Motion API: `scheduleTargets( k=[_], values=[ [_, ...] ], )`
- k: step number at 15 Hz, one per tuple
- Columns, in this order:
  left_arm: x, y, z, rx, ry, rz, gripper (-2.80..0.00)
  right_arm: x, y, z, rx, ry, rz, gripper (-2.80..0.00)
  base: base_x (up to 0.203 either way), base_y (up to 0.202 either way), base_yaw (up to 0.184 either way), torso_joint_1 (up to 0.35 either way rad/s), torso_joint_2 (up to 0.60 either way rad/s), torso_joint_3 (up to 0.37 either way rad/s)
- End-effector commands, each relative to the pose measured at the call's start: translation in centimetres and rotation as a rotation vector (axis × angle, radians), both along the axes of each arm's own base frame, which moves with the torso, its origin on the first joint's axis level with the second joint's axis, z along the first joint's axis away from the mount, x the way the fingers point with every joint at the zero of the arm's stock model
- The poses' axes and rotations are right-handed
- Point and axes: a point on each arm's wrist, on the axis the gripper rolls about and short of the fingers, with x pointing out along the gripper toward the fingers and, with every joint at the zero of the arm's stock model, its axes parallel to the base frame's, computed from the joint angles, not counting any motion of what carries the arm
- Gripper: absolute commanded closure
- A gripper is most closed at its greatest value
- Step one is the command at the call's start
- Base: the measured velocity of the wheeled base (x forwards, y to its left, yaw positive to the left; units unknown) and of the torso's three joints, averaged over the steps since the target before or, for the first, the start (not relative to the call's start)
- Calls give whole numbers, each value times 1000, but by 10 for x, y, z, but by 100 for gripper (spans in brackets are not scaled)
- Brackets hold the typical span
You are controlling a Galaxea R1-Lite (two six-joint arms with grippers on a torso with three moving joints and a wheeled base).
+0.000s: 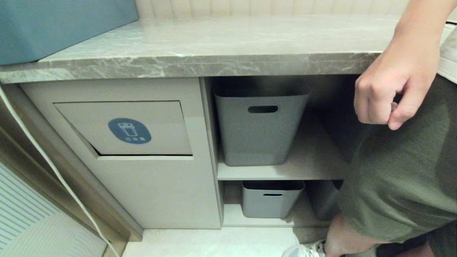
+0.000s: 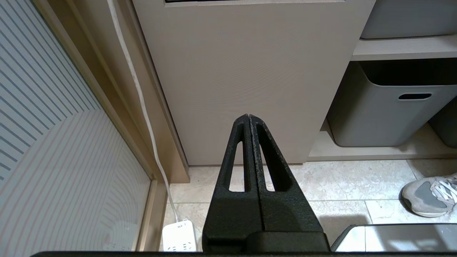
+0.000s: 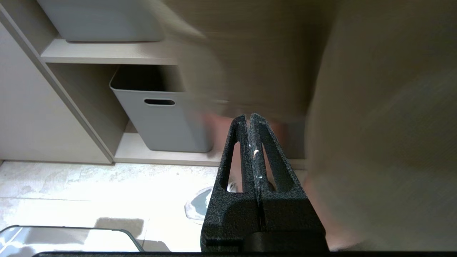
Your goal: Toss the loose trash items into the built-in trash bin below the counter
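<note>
Wide across the top runs the counter [image 1: 214,43], grey marble with a thick front edge, a teal box [image 1: 53,25] on its left end. No trash shows on the visible slab; bottle, card and scrap are out of sight. Below it, left of centre, sits the bin [image 1: 121,128]: a beige cabinet front with a flap, long axis level, blue sticker [image 1: 129,130] in the middle. Right of it are open shelves with grey baskets [image 1: 259,121]. A person in green shorts fills the right side, one hand [image 1: 396,82] hanging by the counter edge.

Neither arm shows from the head. The left tool [image 2: 248,117] has its tips together, empty, low over the tiled floor and facing the cabinet front, the flap's lower edge above it. The right tool [image 3: 250,117] is likewise pressed together, empty, pointing at the lower shelf and the person's leg. By my read the left arm is nearer the flap.
</note>
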Motion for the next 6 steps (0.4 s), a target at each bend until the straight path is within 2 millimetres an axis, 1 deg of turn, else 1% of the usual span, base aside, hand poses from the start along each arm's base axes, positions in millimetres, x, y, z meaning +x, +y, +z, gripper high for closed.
scheduleTargets(
  k=[1, 6],
  values=[
    [0, 0, 0, -2, 0, 2, 0, 0, 0, 0, -1, 0, 1, 0, 0, 0, 0, 0, 0, 0],
    [0, 0, 0, 0, -1, 2, 0, 0, 0, 0, -1, 0, 1, 0, 0, 0, 0, 0, 0, 0]
  ],
)
